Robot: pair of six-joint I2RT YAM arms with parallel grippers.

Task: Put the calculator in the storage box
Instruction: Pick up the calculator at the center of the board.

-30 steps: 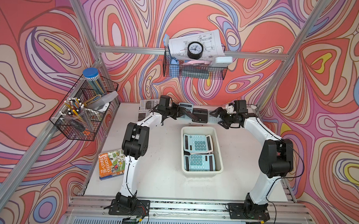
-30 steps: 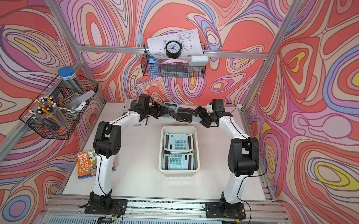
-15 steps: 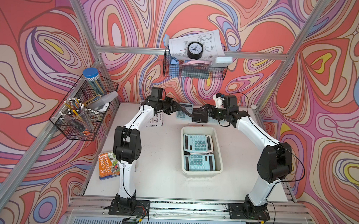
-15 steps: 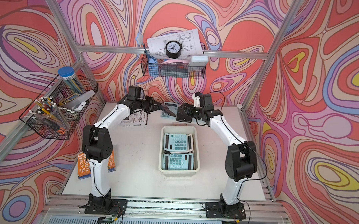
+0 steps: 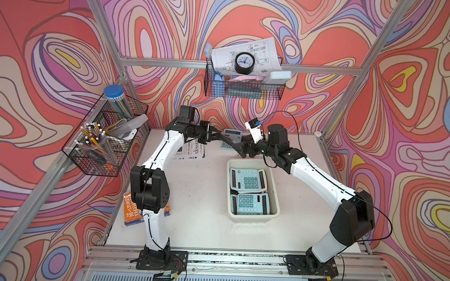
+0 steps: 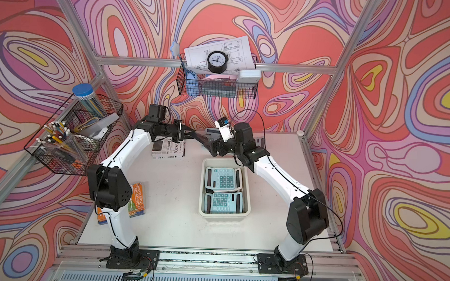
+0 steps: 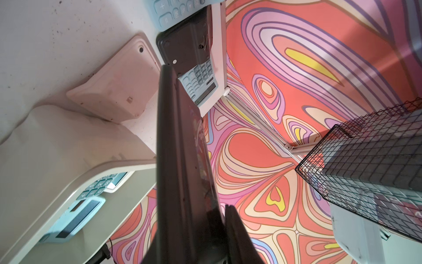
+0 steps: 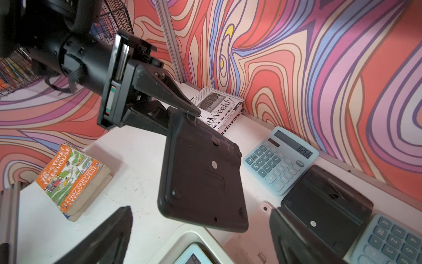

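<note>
Calculator (image 8: 203, 176) hangs clear of the tabletop (image 5: 198, 197), clamped at one short end by the left tool (image 8: 185, 113), whose jaws are closed on a corner of that edge. Its long axis runs out from the left tool's tips toward the right tool (image 5: 247, 151), roughly side to side across the tabletop. In the right wrist view its black underside, with small feet at the corners, faces the camera and the key side is turned away. In both top views it shows only as a narrow dark shape, so it stands steeply on edge and not flat. It is in the air between the two tools, just beyond the far rim of the storage box (image 5: 252, 217).

The right tool is spread wide. Its fingers (image 8: 107, 235) stand on either side of the calculator's free end with open space on both sides, and no contact shows.

The storage box lies with its long axis front to back. Inside it, face up, are a far blue calculator (image 5: 247, 178) and a near blue calculator (image 5: 250, 203), each with its long axis across the box, the far one overlapping the near one. By the back wall a pale blue calculator (image 8: 280, 160) lies keys up, with a black-backed one (image 8: 326, 205) face down just beside it.
</note>
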